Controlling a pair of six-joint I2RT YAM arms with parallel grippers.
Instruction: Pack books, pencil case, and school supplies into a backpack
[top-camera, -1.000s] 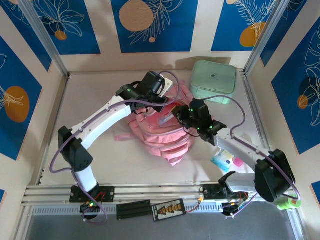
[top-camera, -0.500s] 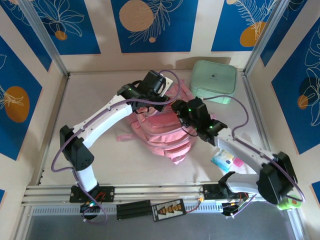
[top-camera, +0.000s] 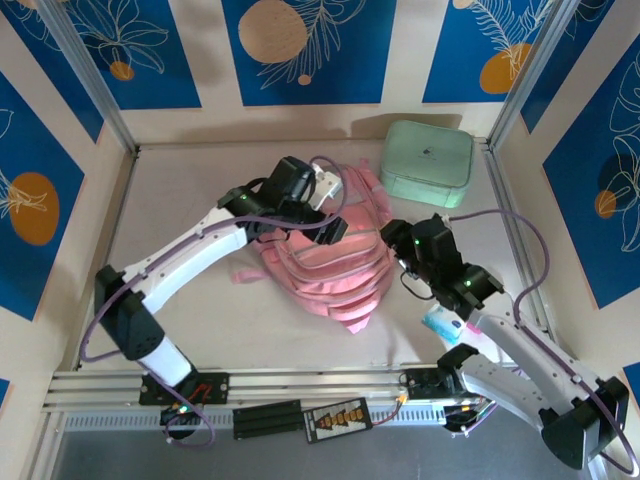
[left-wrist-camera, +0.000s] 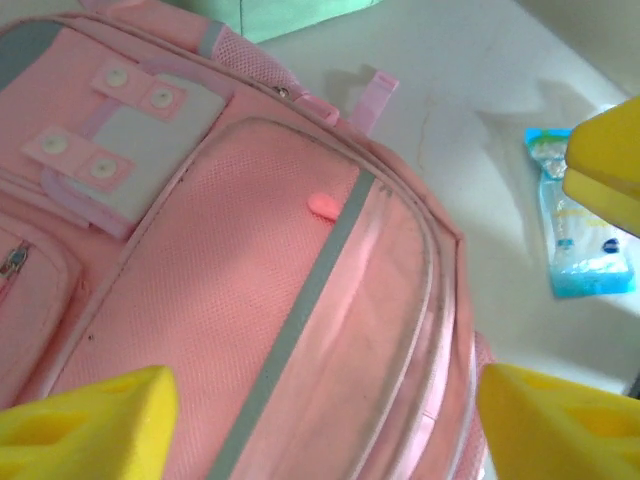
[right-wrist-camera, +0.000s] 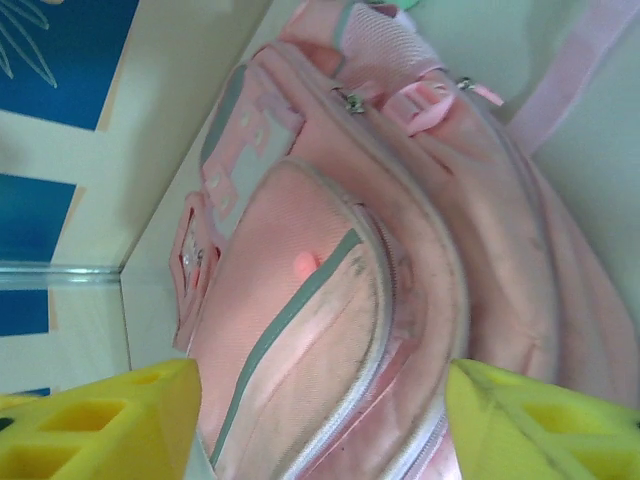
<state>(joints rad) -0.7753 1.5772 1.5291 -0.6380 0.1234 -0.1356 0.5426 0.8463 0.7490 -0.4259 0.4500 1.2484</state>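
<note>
Top external, backpack: we find the pink backpack (top-camera: 325, 262) lying mid-worktop (top-camera: 190, 300).
Left end effector (top-camera: 333, 228): we see it over the backpack's middle; in the left wrist view its fingers (left-wrist-camera: 90, 425) stand wide apart, holding nothing.
Right end effector (top-camera: 395, 238): we see it at the backpack's right side, its fingers (right-wrist-camera: 110, 420) wide apart and empty.
Other items: we note a mint-green box (top-camera: 428, 163) beyond the backpack and a blue packet (top-camera: 445, 322) near the right arm.

Backpack (top-camera: 325, 265) central on table (top-camera: 190, 190), box (top-camera: 428, 163) behind it to the right, packet (top-camera: 442, 322) front right.
</note>
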